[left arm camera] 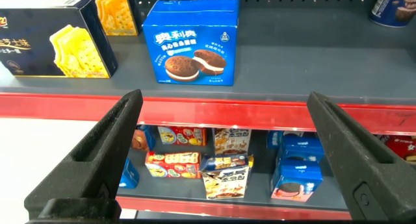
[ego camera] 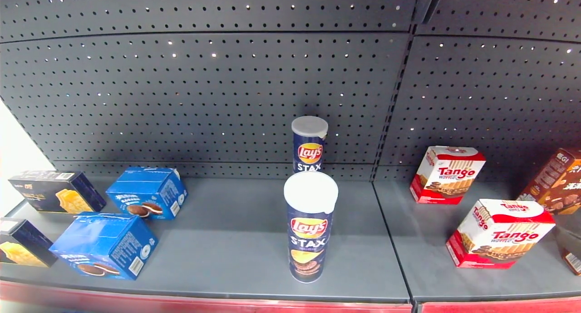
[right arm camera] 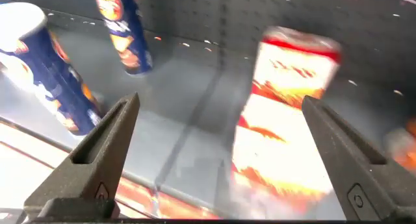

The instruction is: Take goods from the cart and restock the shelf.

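Left gripper (left arm camera: 224, 102) and right gripper (right arm camera: 221, 103) gape empty, free to fetch stock; can (ego camera: 309, 227) stands upright on shelf (ego camera: 227, 245), label outward

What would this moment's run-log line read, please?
left end effector: open | right end effector: open | chip cans: two upright on shelf

A shop, it seems: pegboard-backed shelf (ego camera: 227, 231) stocked with crisp tubes (ego camera: 310, 227) and biscuit boxes (ego camera: 103, 245).
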Controlling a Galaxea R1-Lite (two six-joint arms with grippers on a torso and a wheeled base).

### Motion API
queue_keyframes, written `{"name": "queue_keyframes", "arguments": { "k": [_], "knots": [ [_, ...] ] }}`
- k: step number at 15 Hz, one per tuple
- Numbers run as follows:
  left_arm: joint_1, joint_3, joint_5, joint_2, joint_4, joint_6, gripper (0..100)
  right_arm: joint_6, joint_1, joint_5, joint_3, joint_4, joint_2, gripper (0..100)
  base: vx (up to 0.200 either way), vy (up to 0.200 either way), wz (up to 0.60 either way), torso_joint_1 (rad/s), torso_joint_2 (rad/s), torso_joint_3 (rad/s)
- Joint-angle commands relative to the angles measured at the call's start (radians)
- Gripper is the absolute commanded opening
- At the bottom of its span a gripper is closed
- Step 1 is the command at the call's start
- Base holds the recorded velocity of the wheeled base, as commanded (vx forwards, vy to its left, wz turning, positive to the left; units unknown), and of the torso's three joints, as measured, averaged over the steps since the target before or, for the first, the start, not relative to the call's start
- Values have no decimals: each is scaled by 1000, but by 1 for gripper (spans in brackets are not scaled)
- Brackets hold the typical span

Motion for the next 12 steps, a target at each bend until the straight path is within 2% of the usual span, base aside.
{"name": "queue_keyframes", "arguments": {
  "k": [1,2,6,7,8,9,10,12],
  "knots": [
    [0,0,1,0,0,-1,100,4,-112,49,0,120,-231,100,0,0,0,0,0,0],
    [0,0,0,0,0,-1,100,2,-135,47,1,164,-329,100,0,0,0,0,0,0],
    [-1,0,0,0,0,-1,100,4,-178,38,76,196,-453,100,0,0,0,0,0,0],
    [0,0,0,0,0,-1,100,4,-184,23,115,198,-495,100,0,0,0,0,0,0],
    [0,0,1,0,0,-1,100,27,-262,20,197,193,-567,100,0,0,0,0,0,0],
    [-1,0,1,0,0,-1,100,45,-287,27,224,192,-588,100,0,0,0,0,0,0],
    [0,0,0,0,0,-1,100,82,-334,54,309,190,-645,100,0,0,0,0,0,0],
    [0,0,0,0,0,-1,100,73,-336,57,391,136,-645,100,0,0,0,0,0,0]
  ]
}}
